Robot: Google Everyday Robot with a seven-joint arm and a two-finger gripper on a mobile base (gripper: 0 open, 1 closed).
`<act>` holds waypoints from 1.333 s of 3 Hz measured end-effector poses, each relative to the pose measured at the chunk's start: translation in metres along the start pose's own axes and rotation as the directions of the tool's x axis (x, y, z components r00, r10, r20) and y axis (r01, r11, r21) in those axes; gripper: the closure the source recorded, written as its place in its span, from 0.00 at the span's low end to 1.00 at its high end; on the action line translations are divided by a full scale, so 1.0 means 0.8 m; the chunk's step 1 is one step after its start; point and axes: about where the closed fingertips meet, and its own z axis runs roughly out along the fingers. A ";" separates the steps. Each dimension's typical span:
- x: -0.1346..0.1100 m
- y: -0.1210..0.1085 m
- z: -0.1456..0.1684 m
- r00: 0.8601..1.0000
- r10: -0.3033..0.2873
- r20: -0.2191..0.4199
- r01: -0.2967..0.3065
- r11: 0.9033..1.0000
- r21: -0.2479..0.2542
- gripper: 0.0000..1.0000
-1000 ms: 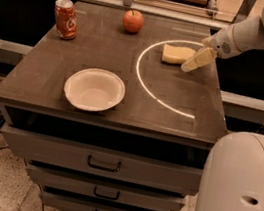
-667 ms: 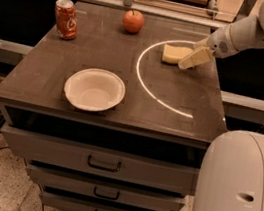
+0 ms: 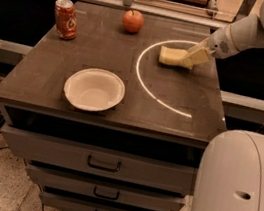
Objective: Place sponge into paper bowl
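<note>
The gripper (image 3: pixel 193 58) is set against the sponge (image 3: pixel 170 56) near the counter's (image 3: pixel 41 71) far right corner; its grip cannot be judged.

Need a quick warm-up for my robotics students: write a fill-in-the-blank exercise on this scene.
1. The paper bowl near the front edge is ____.
2. The thing nearest the gripper is the ____.
3. The red fruit at the back of the cabinet top is an ____.
4. The soda can at the back corner stands ____.

Missing words: empty; sponge; apple; upright.
</note>
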 end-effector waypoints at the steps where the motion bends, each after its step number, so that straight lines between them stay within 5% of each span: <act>1: -0.031 0.032 -0.058 0.996 -0.067 0.054 0.068 0.997 -0.022 1.00; 2: -0.084 0.082 -0.113 0.979 -0.172 0.111 0.177 0.984 -0.029 1.00; 3: -0.110 0.134 -0.120 0.967 -0.230 0.113 0.238 0.969 -0.068 1.00; 4: -0.149 0.195 -0.131 0.932 -0.338 0.129 0.345 0.938 -0.041 1.00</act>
